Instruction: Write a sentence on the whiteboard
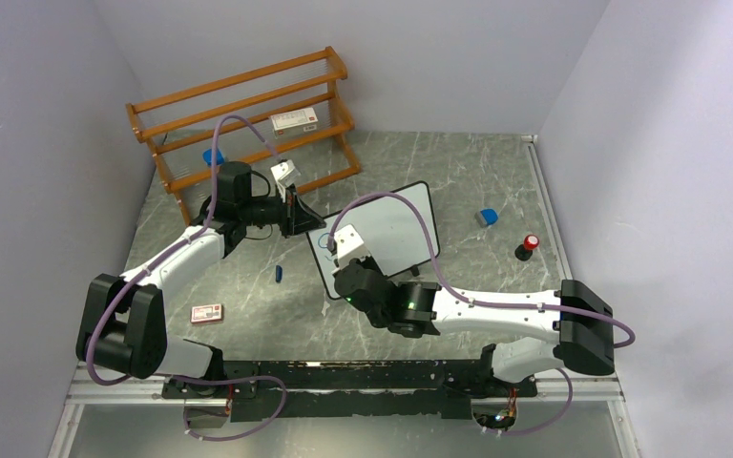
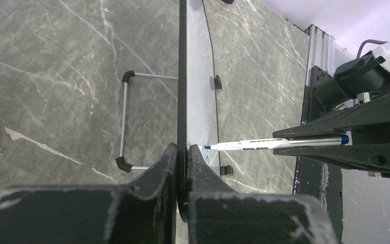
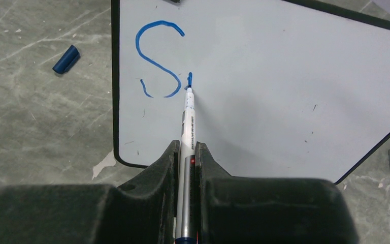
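Note:
The whiteboard (image 1: 396, 224) stands tilted on the table, white with a thin black frame. My left gripper (image 1: 298, 215) is shut on its top edge; in the left wrist view the frame (image 2: 183, 76) runs straight into the closed fingers (image 2: 168, 168). My right gripper (image 3: 186, 147) is shut on a white-and-silver marker (image 3: 188, 122) whose blue tip touches the board (image 3: 284, 91). Of the sentence, a blue "S" (image 3: 157, 61) and a short stroke (image 3: 189, 78) at the tip are written. The marker (image 2: 264, 144) also shows from the side in the left wrist view.
The blue marker cap (image 1: 278, 274) lies on the table left of the board. A wooden rack (image 1: 248, 114) with a small box (image 1: 294, 119) stands at the back left. A red-and-white box (image 1: 206, 313), a blue eraser (image 1: 487, 218) and a red-topped black thing (image 1: 528, 246) lie about.

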`<state>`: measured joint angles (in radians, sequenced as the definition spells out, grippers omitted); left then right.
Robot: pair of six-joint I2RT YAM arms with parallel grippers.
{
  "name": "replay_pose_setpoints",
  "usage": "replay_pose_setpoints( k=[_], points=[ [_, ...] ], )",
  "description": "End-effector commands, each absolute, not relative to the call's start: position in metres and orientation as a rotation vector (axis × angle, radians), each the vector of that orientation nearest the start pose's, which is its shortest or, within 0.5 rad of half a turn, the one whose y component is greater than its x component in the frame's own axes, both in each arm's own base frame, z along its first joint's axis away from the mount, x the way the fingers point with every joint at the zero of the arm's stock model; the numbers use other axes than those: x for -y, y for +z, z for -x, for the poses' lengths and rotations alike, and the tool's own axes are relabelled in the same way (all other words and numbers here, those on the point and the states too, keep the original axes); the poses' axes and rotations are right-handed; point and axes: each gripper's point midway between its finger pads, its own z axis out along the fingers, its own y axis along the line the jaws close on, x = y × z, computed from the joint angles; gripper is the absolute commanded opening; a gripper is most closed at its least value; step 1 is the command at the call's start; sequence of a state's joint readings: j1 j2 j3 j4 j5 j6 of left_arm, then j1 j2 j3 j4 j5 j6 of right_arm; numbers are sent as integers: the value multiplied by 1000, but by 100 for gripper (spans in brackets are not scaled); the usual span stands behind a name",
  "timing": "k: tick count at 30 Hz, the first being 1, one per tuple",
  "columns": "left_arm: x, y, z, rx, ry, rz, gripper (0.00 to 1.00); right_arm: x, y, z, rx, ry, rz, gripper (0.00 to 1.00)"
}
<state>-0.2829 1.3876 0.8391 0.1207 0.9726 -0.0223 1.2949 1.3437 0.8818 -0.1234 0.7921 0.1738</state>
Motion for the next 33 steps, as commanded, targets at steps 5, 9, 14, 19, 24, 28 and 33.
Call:
replay_pose_setpoints(
  k=[5, 9, 14, 19, 24, 28, 33],
  points=[
    [233, 194, -300, -1715, -1111, -911, 5, -304, 165, -209, -1905, 106, 638, 0],
    [233, 195, -300, -1713, -1110, -912, 5, -305, 160, -207, -1922, 111, 649, 0],
    [233, 195, -300, -1712, -1108, -912, 5, -304, 155, -206, -1935, 105, 655, 0],
    [233, 195, -300, -1713, -1108, -912, 5, -305, 158, -207, -1922, 113, 642, 0],
    [233, 194, -300, -1714, -1108, -913, 5, -305, 167, -213, -1885, 111, 601, 0],
    [233, 194, -300, -1712, -1110, -916, 5, -307, 175, -217, -1856, 111, 580, 0],
    [233, 195, -299, -1708, -1113, -918, 5, -307, 178, -220, -1842, 101, 567, 0]
  ],
)
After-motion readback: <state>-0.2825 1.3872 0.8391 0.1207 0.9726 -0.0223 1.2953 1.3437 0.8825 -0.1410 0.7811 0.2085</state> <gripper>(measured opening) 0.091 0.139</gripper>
